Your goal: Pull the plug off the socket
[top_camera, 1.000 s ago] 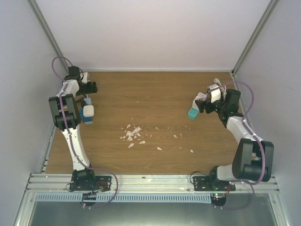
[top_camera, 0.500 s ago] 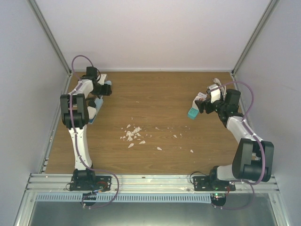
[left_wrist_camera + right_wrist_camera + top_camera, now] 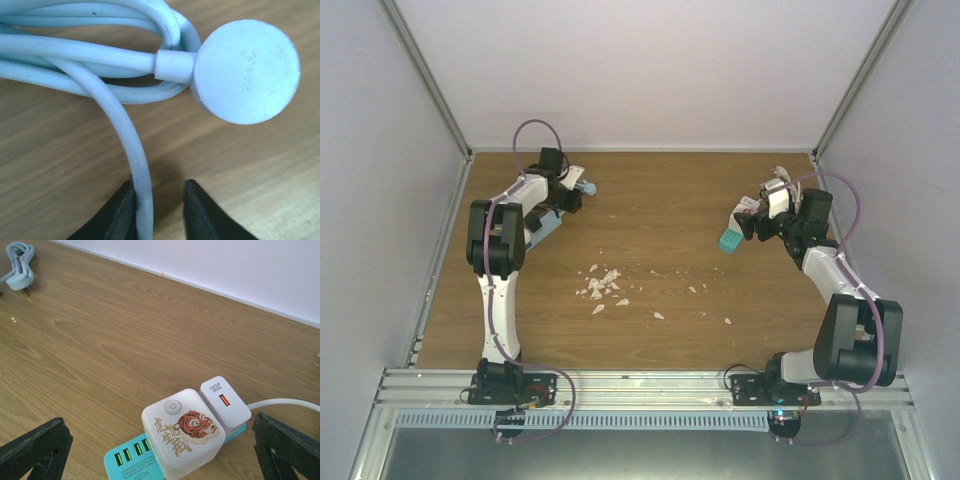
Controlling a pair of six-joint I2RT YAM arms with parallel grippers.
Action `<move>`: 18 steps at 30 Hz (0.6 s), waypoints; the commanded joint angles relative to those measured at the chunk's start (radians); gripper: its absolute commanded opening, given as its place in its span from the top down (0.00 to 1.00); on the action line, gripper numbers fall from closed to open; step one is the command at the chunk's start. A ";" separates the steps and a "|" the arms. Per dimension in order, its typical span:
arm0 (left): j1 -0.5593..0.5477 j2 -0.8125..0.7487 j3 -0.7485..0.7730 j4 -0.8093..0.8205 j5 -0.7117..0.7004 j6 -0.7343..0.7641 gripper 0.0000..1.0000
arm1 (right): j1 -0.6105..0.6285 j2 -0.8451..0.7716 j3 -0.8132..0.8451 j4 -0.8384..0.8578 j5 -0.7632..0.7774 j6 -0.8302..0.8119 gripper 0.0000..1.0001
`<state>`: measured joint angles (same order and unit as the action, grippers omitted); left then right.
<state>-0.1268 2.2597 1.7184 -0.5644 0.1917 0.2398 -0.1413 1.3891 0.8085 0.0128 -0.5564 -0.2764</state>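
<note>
White plug [image 3: 584, 187] lies near table's [image 3: 650, 200] far edge, well apart from socket [image 3: 182, 437].

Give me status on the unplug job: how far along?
Done: nothing; the white charger plug still sits in the socket cube. In hand: the right gripper hangs open around the cube, fingers wide of it; the left gripper straddles a strand of the coiled cable across the table, not clamped. Left: grip the plug, hold the cube, pull it out.
</note>
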 commanded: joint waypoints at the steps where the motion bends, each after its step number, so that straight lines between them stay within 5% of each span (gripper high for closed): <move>1: -0.070 -0.015 -0.098 -0.033 0.033 0.038 0.77 | -0.010 -0.012 0.023 -0.009 -0.019 -0.010 0.00; 18: -0.360 -0.187 -0.378 -0.035 0.102 0.205 0.85 | -0.030 -0.055 0.018 -0.007 -0.047 -0.004 0.00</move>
<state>-0.3981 2.0731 1.4204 -0.5072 0.2070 0.3931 -0.1596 1.3544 0.8089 0.0067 -0.5835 -0.2760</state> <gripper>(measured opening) 0.151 0.995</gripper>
